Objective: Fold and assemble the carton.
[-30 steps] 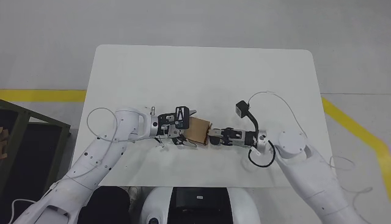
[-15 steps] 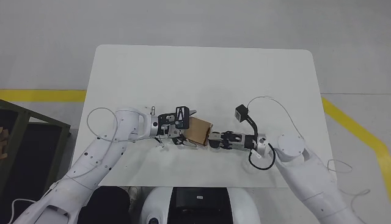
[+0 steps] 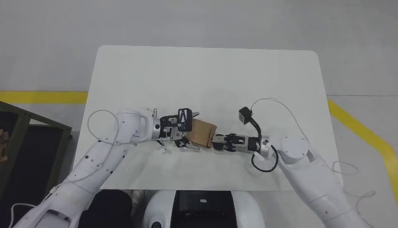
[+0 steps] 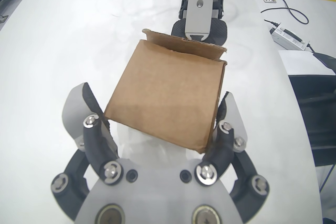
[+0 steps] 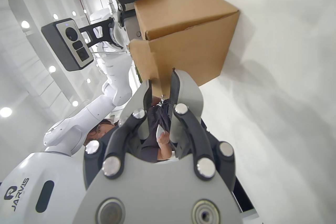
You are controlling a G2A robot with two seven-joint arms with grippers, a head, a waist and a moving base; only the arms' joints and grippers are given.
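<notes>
The carton (image 3: 203, 133) is over the near half of the worktop (image 3: 249, 79), about midway along. The left tool (image 4: 157, 97) is open around one end, the right tool (image 5: 162, 79) pinched tight on the opposite flap (image 5: 143, 62). If that flap gets pulled too hard, I'd expect it to tear, or the carton to slip the left fingers and skew

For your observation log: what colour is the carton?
The carton is plain brown, clearest in the left wrist view.
</notes>
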